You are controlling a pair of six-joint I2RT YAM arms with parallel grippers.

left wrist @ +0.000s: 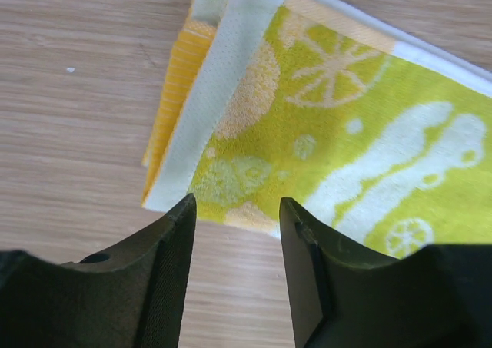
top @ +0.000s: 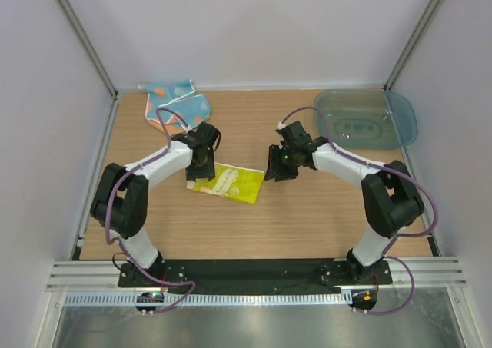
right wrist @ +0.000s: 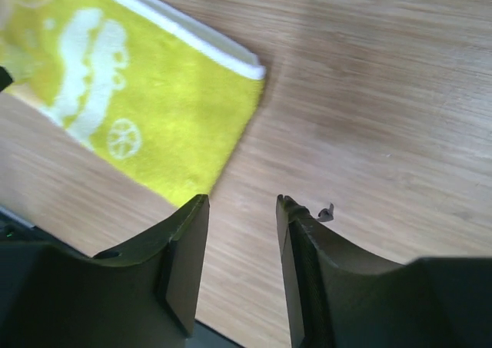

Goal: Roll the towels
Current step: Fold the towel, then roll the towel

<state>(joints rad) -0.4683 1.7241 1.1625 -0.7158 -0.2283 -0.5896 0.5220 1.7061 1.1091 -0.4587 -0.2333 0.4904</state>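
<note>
The yellow towel point(top: 231, 183) lies flat on the wooden table between the two arms, its left end folded over point(left wrist: 223, 102) so the orange and white underside shows. My left gripper point(top: 201, 166) point(left wrist: 237, 206) stands open just above the towel's left edge, nothing between the fingers. My right gripper point(top: 278, 165) point(right wrist: 242, 202) is open too, just off the towel's right corner point(right wrist: 223, 117), with bare wood between its fingers. The light blue towel point(top: 175, 102) lies crumpled at the back left of the table.
A translucent teal tray point(top: 366, 117) sits at the back right corner. White walls close in the table on three sides. A black rail point(top: 254, 271) carries both arm bases at the near edge.
</note>
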